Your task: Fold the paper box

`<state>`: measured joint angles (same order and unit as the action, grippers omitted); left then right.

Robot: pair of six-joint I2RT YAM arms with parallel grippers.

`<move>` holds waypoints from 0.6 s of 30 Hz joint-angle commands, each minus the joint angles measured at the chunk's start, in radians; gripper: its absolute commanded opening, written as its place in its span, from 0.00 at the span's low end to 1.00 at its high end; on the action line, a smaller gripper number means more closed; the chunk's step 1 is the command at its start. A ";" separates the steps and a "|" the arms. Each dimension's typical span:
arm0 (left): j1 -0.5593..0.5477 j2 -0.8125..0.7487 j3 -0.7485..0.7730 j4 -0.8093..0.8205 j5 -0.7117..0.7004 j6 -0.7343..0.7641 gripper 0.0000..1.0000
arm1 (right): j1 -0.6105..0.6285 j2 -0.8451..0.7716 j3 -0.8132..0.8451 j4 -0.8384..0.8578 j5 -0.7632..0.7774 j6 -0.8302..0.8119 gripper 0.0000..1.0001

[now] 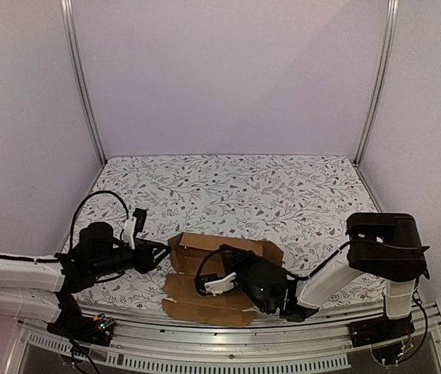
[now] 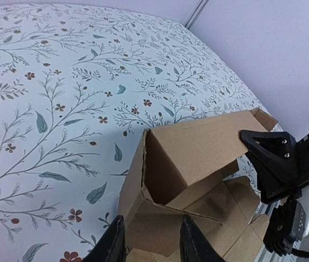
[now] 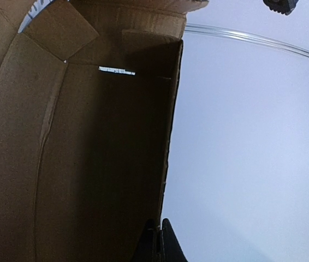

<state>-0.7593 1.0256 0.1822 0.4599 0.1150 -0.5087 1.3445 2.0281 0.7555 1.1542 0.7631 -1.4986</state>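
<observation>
- paper box (image 1: 193, 251): lower centre of top view, partly folded.
- R gripper (image 3: 159, 243): clenched on box wall edge.
- L gripper (image 2: 152, 243): fingers apart astride box corner, prob. released.

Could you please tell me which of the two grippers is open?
The left gripper: its fingers stand apart by the paper box, whereas the right gripper's are pressed together.

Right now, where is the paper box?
Top view: the paper box sits near the table's front edge, about centre, with the left end effector at its left end and the right end effector over its middle.
</observation>
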 commanded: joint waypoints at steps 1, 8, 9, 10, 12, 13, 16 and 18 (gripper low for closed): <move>-0.002 -0.070 -0.016 -0.079 -0.028 -0.017 0.33 | 0.039 0.041 -0.027 0.014 0.034 0.005 0.00; -0.002 -0.104 -0.024 -0.107 -0.027 -0.040 0.32 | 0.082 0.078 -0.039 0.075 0.074 -0.037 0.00; -0.002 -0.105 -0.025 -0.108 -0.024 -0.043 0.31 | 0.088 0.084 -0.039 0.085 0.078 -0.042 0.00; -0.002 -0.107 -0.026 -0.110 -0.017 -0.047 0.30 | 0.093 0.093 -0.039 0.096 0.083 -0.048 0.00; -0.002 -0.114 -0.024 -0.115 -0.010 -0.054 0.30 | 0.105 0.106 -0.042 0.109 0.092 -0.058 0.00; -0.002 -0.122 -0.024 -0.120 -0.007 -0.057 0.29 | 0.109 0.112 -0.043 0.114 0.096 -0.061 0.00; -0.002 -0.153 -0.020 -0.148 -0.003 -0.063 0.29 | 0.125 0.118 -0.052 0.123 0.106 -0.064 0.00; -0.002 -0.184 -0.020 -0.173 -0.002 -0.065 0.29 | 0.135 0.114 -0.058 0.122 0.113 -0.062 0.00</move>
<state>-0.7593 0.8913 0.1688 0.3477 0.1017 -0.5617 1.4540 2.1094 0.7254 1.2842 0.8520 -1.5501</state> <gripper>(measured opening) 0.291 0.005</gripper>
